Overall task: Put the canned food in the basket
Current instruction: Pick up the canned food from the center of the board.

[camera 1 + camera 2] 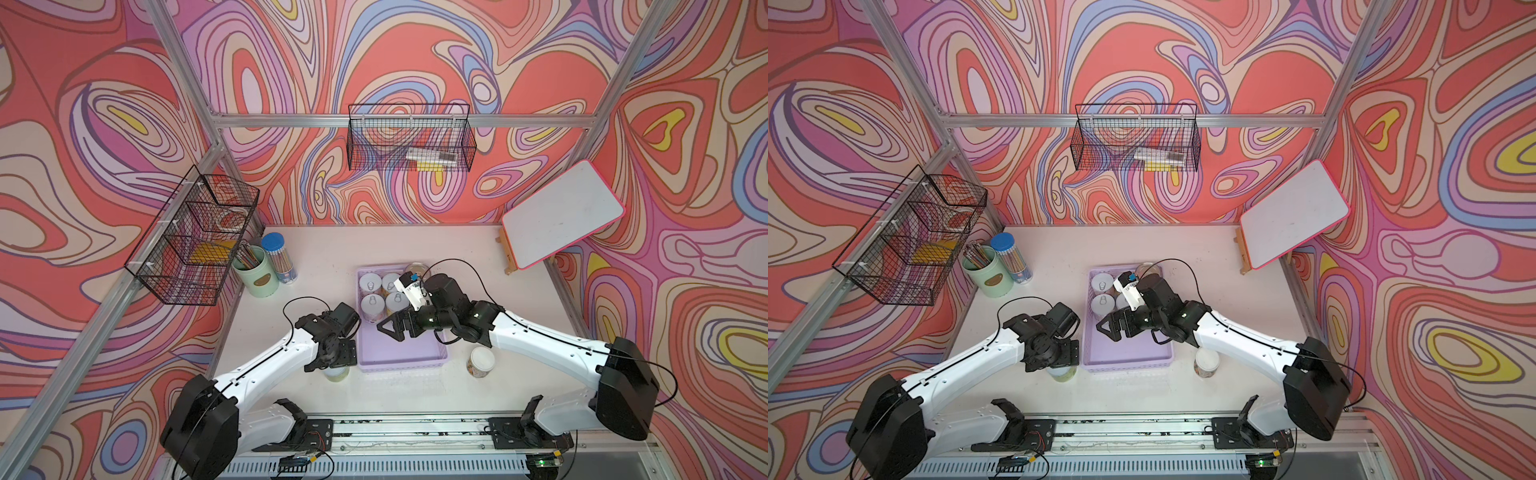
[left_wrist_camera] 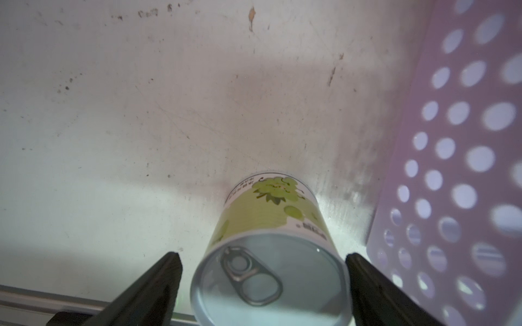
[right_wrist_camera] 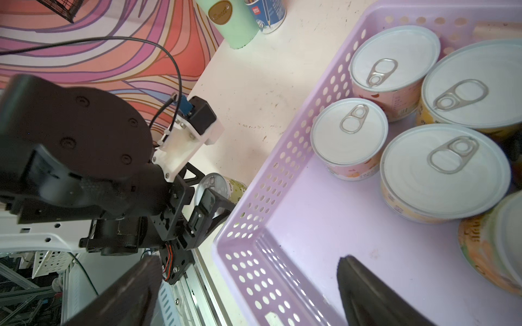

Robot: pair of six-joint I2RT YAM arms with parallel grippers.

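The lavender basket sits mid-table with several pale-lidded cans upright at its far end. My left gripper points down just outside the basket's near left corner. Its open jaws flank a green-labelled can, with a sliver of table showing beside one finger. My right gripper hovers open over the basket's bare floor and holds nothing. Another can stands on the table right of the basket. A metal-lidded one stands at the basket's back right corner.
A mint pencil cup and a blue-capped pencil tube stand at the back left. Black wire baskets hang on the left frame and on the back wall. A pink-rimmed whiteboard leans at the back right.
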